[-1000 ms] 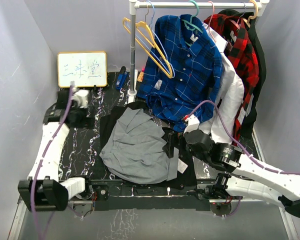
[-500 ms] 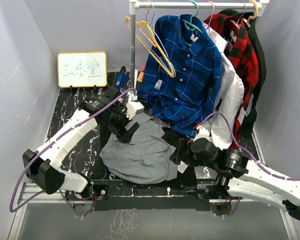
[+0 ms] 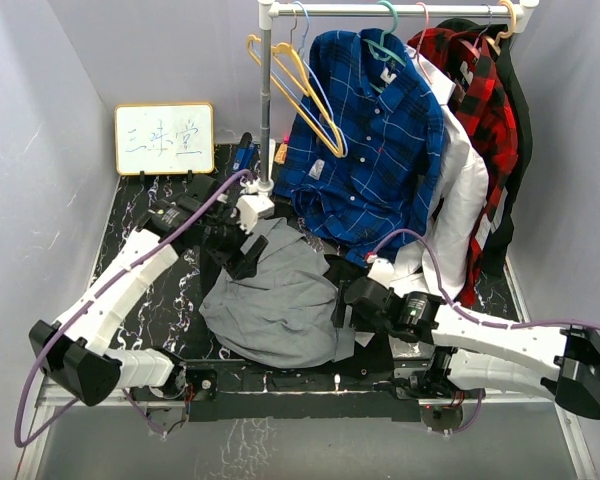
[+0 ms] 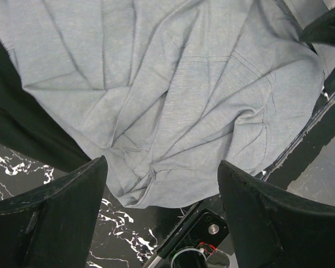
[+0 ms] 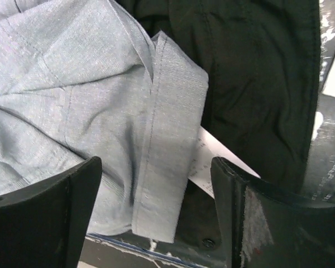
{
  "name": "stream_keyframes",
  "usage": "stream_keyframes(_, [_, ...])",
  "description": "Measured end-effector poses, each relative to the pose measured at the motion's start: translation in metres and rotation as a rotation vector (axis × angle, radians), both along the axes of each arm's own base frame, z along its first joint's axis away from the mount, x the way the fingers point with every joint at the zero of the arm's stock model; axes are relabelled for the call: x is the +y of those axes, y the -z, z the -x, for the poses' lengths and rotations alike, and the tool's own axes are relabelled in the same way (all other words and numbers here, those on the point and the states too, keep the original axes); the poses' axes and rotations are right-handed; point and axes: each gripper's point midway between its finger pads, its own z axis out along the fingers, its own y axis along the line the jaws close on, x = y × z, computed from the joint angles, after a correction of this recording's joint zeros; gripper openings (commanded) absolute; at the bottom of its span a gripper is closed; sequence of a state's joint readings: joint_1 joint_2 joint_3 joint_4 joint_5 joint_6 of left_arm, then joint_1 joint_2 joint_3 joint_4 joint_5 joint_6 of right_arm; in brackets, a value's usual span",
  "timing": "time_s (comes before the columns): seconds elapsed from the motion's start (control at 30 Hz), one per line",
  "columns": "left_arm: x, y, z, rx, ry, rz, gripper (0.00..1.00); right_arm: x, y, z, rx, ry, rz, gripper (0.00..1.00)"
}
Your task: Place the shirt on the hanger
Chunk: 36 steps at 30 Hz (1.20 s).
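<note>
Shirt is lying crumpled at centre frame in the top view, on a black cloth spread over the marble table. It is not on any hanger.

Hanger is hooked on the rail at top centre, just beside the yellow hangers and left of the plaid shirt. It is well apart from the grey shirt.

Left gripper is over the shirt's upper-left edge. In the left wrist view the gripper has its jaws spread wide, with a wrinkled shirt edge showing between the fingers. No pinch. I can't tell whether the tips touch the fabric.

Right gripper is at the shirt's right edge, centre-right in the top view. In the right wrist view the gripper is also spread wide. A folded strip of the shirt runs down the middle of the gap, not clamped. A white tag sits just right of that strip, with the black cloth filling the upper right.

Whiteboard is at the upper left, at the back of the table.
</note>
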<state>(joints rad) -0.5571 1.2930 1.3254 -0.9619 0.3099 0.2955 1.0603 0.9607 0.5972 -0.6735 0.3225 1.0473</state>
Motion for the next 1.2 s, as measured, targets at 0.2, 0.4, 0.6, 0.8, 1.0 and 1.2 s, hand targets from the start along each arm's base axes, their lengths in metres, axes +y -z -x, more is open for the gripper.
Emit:
stream_keyframes(0.2, [0.026,-0.003,-0.007,-0.009,-0.119,0.054,0.78,0.020,0.012,-0.008,-0.008,-0.019,-0.027,0.62])
stream_keyframes(0.4, [0.046,-0.001,-0.002,-0.043,-0.191,0.067,0.78,0.034,0.017,-0.008,0.009,-0.061,-0.047,0.16])
stream_keyframes(0.6, [0.064,0.005,0.002,-0.084,-0.239,0.017,0.77,0.058,-0.018,-0.021,-0.053,-0.086,-0.119,0.00])
stream_keyframes(0.8, [0.079,-0.001,-0.012,-0.152,-0.317,-0.035,0.72,0.133,-0.113,-0.071,-0.195,-0.136,-0.199,0.00])
stream_keyframes(1.0, [0.101,-0.058,-0.049,-0.295,-0.510,0.016,0.74,0.204,-0.188,-0.139,-0.340,-0.156,-0.240,0.00])
stream_keyframes(1.2, [0.110,-0.114,-0.061,-0.393,-0.598,0.136,0.78,0.196,-0.172,-0.217,-0.325,-0.083,-0.186,0.00])
